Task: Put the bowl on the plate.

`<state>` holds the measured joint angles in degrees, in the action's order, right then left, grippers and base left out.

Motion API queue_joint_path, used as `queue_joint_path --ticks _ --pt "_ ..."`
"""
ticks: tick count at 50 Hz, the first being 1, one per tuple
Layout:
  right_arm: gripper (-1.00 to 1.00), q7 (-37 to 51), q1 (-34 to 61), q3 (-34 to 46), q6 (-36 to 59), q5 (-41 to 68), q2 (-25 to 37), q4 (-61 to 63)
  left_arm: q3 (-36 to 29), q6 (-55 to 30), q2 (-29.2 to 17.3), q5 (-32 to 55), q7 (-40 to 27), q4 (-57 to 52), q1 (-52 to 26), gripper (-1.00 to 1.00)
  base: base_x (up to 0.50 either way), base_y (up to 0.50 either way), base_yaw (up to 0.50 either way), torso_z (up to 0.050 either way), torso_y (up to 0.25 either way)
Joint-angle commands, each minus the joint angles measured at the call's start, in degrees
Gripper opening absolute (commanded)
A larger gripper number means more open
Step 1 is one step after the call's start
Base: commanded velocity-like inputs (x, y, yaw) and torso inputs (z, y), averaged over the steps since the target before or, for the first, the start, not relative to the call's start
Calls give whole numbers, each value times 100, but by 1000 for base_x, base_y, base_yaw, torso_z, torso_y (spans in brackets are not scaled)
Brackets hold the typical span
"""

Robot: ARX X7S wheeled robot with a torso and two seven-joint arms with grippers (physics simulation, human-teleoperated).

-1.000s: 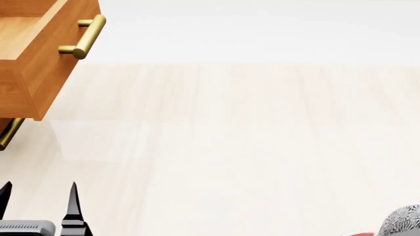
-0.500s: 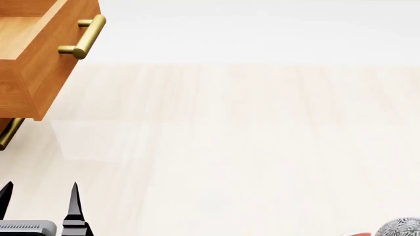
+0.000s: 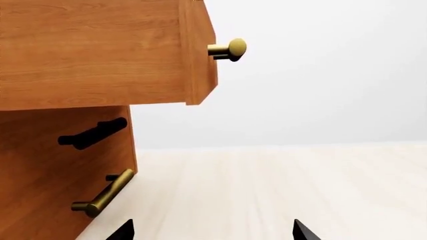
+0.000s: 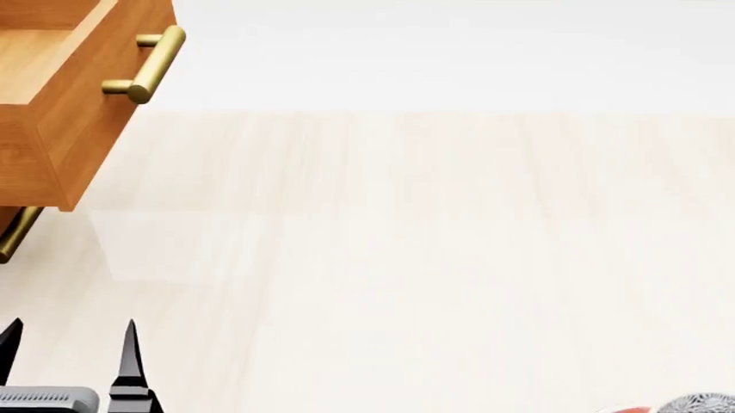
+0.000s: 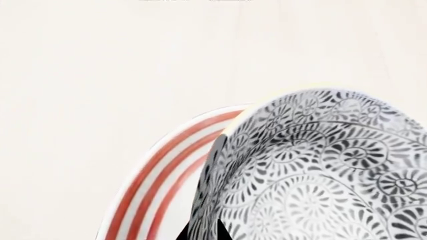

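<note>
In the right wrist view the bowl [image 5: 320, 175], white with a fine grey floral pattern, fills the near side. My right gripper [image 5: 202, 232] is shut on its rim, one dark fingertip inside the wall and one outside. Below it lies the plate [image 5: 160, 165], its red rings showing past the bowl's edge; whether the two touch cannot be told. The head view catches only the bowl's top [image 4: 701, 403] at the bottom right edge, with a red sliver of plate [image 4: 626, 409] beside it. My left gripper [image 4: 69, 344] stands open and holds nothing at the bottom left, far from both.
A wooden cabinet stands at the left with its top drawer [image 4: 69, 103] pulled out and a brass handle [image 4: 150, 64] on the drawer front. In the left wrist view the drawer [image 3: 100, 50] overhangs a lower brass handle [image 3: 103, 192]. Pale wood floor [image 4: 436, 241] stretches between the cabinet and the plate.
In the head view the bowl has sunk steadily towards the bottom right edge, so less of it shows. The left arm has not moved.
</note>
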<state>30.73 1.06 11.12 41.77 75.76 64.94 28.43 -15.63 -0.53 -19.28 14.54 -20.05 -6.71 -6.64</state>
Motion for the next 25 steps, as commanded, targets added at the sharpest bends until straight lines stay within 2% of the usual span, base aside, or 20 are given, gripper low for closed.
queue_joint_path --ticks 1,12,13,25 --pt "-100 -129 -88 16 -108 -329 -133 -273 -21 5 -6 -6 -30 -22 16 100 0 0 0 0 0" --pt "-100 -90 -224 -156 -210 -233 -19 -244 -45 -80 -32 11 -47 -88 -15 100 0 0 0 0 0" --pt "100 -52 -273 -201 -232 -219 23 -206 -45 -14 -22 4 -32 -19 -14 100 12 0 0 0 0" --pt "100 3 -363 -357 -272 -29 128 -53 -48 -14 -47 20 -35 -12 -25 100 0 0 0 0 0"
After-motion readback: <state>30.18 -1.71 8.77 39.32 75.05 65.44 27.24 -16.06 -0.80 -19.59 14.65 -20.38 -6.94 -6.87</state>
